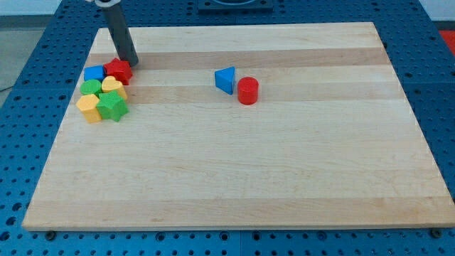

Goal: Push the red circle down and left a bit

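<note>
Red cylindrical block, the task's red circle (247,91), stood upright on the pale wooden board (234,178), a little right of centre and toward the board's top edge. Touching it on the view's left sat a blue triangular block (225,80). My tip (132,63), the lower end of the straight dark rod, rested near the board's top-left corner, well apart from the red circle, just beside a red star-like block (118,70). The rod has no fingers and gripped nothing. That red block belonged to a tight cluster by the left edge: a blue block (94,73), a green round block (90,87), a yellow heart-like block (112,86), a yellow block (88,107) and a green star-like block (111,107).
</note>
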Controlling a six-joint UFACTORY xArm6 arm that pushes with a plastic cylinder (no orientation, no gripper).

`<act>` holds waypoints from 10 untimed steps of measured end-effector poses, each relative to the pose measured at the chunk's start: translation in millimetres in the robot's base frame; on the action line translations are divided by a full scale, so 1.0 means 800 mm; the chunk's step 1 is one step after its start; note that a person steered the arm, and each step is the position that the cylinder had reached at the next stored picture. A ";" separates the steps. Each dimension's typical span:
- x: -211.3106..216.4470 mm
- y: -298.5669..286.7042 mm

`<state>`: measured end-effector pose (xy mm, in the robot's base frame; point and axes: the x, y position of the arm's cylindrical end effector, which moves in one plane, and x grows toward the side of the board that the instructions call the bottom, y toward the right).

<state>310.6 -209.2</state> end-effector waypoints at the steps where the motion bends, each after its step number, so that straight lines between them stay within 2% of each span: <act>1: 0.023 0.000; 2: 0.020 0.000; 3: 0.011 0.035; 6: 0.005 0.330; 7: 0.030 0.364; 8: 0.063 0.360; 9: 0.079 0.316; 10: 0.080 0.241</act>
<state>374.3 -16.7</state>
